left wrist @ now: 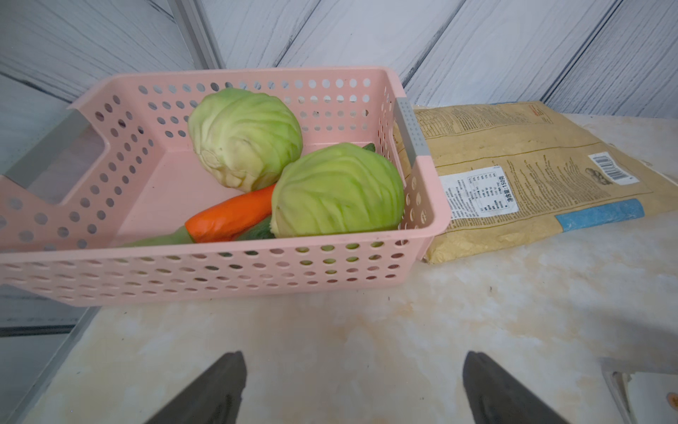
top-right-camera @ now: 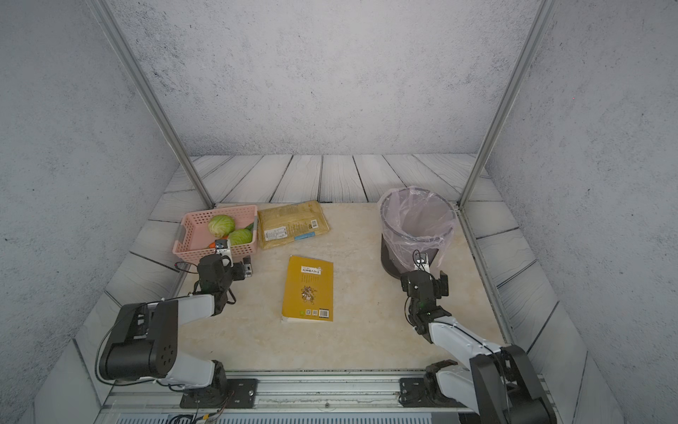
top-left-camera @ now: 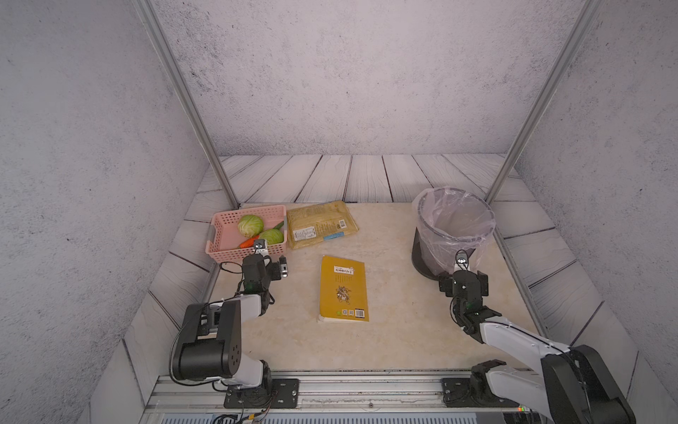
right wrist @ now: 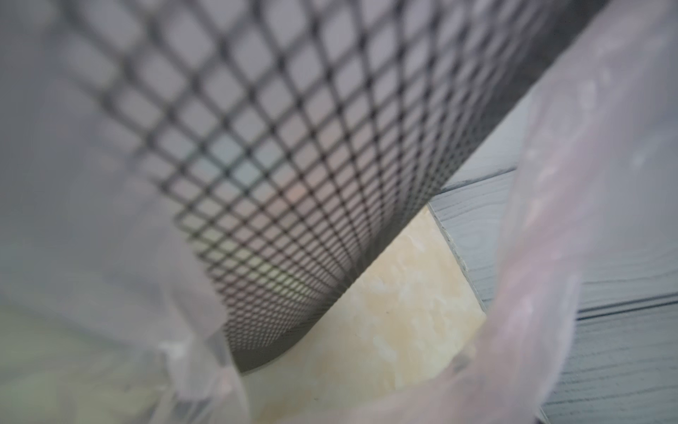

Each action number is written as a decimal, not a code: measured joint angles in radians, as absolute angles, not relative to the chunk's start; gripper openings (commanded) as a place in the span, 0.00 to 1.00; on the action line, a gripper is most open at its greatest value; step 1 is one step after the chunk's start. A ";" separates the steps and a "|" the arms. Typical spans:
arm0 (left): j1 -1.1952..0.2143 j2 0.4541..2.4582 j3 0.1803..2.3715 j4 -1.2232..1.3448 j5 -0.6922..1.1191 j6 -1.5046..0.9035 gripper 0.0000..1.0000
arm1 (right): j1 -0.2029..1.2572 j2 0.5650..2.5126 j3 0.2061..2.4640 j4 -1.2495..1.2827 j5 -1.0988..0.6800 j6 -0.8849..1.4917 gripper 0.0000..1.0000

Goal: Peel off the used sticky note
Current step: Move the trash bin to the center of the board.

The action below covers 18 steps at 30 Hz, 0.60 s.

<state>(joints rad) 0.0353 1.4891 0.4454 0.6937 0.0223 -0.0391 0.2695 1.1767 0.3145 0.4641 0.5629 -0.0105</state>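
- The left gripper (left wrist: 353,387) hovers low over the marble tabletop (top-left-camera: 396,330), just near of the pink basket (left wrist: 220,273). Its fingers stand wide apart and hold nothing; only their dark tips show in the wrist view.
- The basket holds two cabbages (left wrist: 245,139) (left wrist: 337,191) and a carrot (left wrist: 231,216). A dark green vegetable under them is mostly hidden.
- Touching the basket's right wall, a yellow food packet (top-left-camera: 321,224) lies flat. A blue strip (left wrist: 600,214) sits at its near edge, with its long axis running left to right along that edge.
- The yellow book (top-left-camera: 343,290) lies closed at the table's centre, well apart from both grippers. Its long axis runs near to far, and its barcode end is nearest.
- A white label (top-left-camera: 343,270) with dark print sits across the book's far end. It is too small to read.
- Whether the strip or the label is the sticky note, I cannot tell.
- At far right stands the mesh waste bin (top-left-camera: 422,253), lined with a clear bag (top-left-camera: 473,220).
- The right gripper (top-left-camera: 464,282) is just near of the bin, with its jaws spread wide and nothing seen between them. Its wrist view is filled by blurred mesh and bag film and shows no fingers.
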 measured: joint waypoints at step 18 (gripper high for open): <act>-0.009 1.527 0.443 0.759 -0.038 -0.004 0.98 | 0.219 1.320 0.356 0.648 0.402 -0.042 1.00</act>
<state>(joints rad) -0.0090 1.5272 0.4427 0.7586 -0.0383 -0.0036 0.2188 1.3201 0.3561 0.6479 0.4015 -0.0418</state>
